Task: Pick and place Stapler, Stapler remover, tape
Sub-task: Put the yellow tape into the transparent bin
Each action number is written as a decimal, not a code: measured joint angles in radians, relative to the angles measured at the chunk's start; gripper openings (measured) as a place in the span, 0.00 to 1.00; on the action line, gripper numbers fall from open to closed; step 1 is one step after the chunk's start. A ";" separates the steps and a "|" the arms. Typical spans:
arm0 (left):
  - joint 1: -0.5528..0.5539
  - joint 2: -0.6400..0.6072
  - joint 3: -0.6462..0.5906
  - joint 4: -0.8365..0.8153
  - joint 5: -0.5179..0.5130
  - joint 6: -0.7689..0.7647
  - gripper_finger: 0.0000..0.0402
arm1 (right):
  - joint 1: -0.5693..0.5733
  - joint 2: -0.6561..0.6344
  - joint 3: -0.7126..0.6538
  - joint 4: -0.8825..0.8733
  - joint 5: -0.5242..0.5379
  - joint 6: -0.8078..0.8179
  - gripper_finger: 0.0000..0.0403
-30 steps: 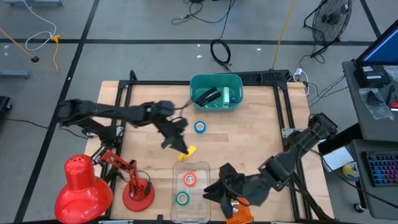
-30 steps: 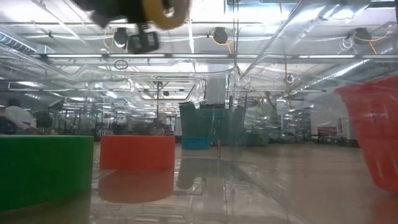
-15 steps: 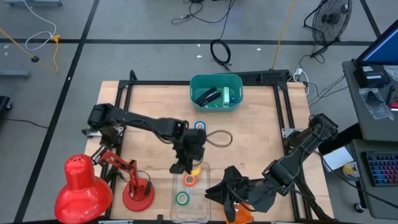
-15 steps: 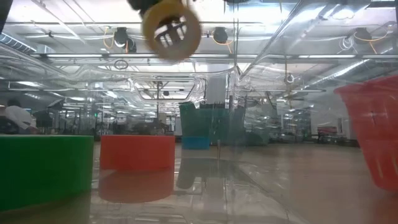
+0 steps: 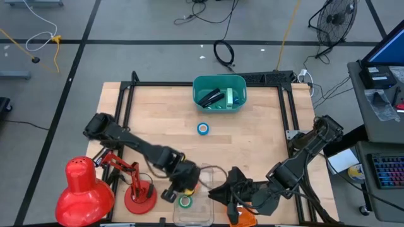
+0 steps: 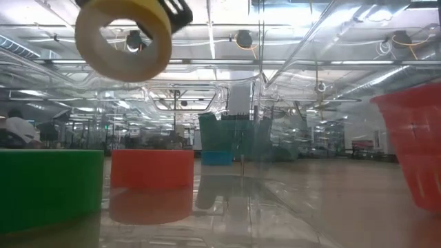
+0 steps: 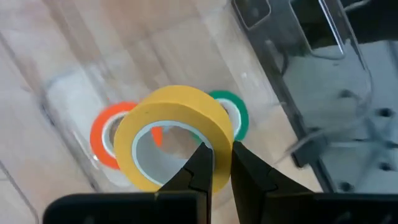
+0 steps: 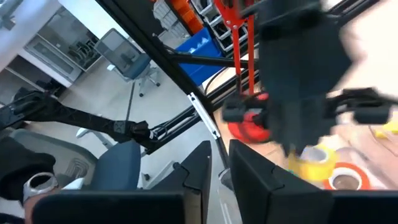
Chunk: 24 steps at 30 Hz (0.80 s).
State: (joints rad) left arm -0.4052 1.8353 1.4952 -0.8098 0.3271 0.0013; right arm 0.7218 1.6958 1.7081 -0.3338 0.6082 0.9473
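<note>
Left gripper (image 7: pixel 216 163) pinches the light, stiff yellow ring-shaped tape roll (image 7: pixel 174 134) by its wall above the clear plastic bin (image 5: pixel 203 171); right gripper's (image 8: pixel 219 163) fingers stand nearly closed, empty.

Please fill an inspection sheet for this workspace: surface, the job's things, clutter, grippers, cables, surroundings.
Surface: wooden table, mostly bare.
Job's things: yellow tape held above clear tray; orange tape and green tape in the tray; blue tape alone on the table; teal bin holds dark items.
Clutter: red lamp at the left corner.
Grippers: left gripper shut on the yellow tape; right gripper waits beside the tray.
Cables: coil on the floor.
Surroundings: fan, desk with keyboard.
</note>
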 joint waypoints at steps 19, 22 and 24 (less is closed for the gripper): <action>-0.051 0.011 -0.001 0.137 -0.022 -0.093 0.08 | -0.024 0.000 -0.001 0.010 0.051 -0.018 0.12; -0.044 0.012 -0.001 0.180 -0.015 -0.101 0.08 | -0.028 0.000 -0.001 0.012 0.051 -0.020 0.12; -0.043 0.012 -0.001 0.220 -0.014 -0.110 0.08 | -0.031 0.000 -0.001 0.014 0.050 -0.022 0.12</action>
State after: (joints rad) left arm -0.4484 1.8470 1.4940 -0.5895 0.3127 -0.1087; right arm 0.6905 1.6958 1.7073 -0.3196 0.6586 0.9257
